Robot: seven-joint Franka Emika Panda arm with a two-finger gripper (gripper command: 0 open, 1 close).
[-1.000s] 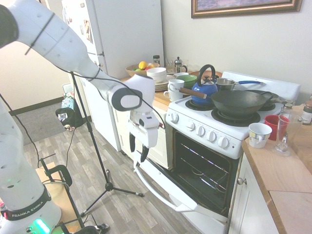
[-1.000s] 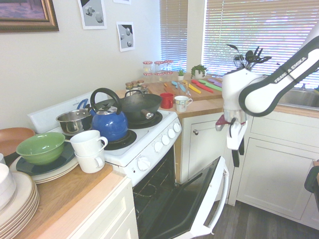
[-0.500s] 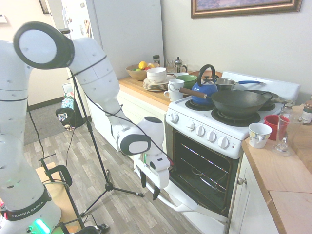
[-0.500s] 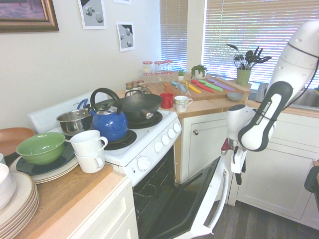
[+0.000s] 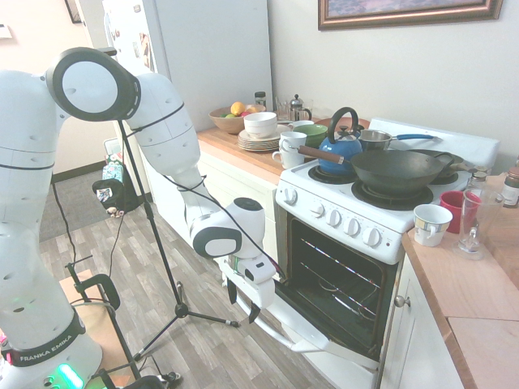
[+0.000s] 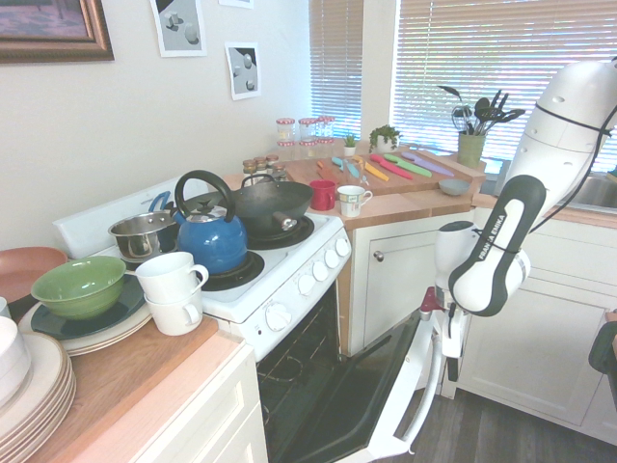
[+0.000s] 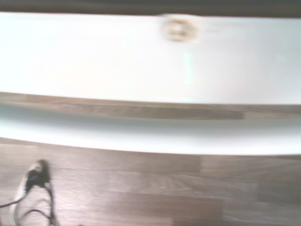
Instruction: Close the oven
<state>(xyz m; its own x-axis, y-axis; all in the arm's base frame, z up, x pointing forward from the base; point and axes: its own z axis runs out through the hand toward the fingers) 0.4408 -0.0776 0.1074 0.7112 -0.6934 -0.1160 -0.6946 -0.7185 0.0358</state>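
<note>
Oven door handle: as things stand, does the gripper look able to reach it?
Probably yes: the open gripper hovers at the handle, with nothing visible between them.

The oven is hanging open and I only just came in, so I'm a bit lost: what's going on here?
A robot arm is at work on the oven, which it is meant to close. The door is down partway, with the dark cavity showing. The gripper is at the door's top edge, near the long handle, its two fingers apart. Whether it touches the handle, I can't tell. On the stovetop sit a blue kettle, a wok and a pot.
</note>
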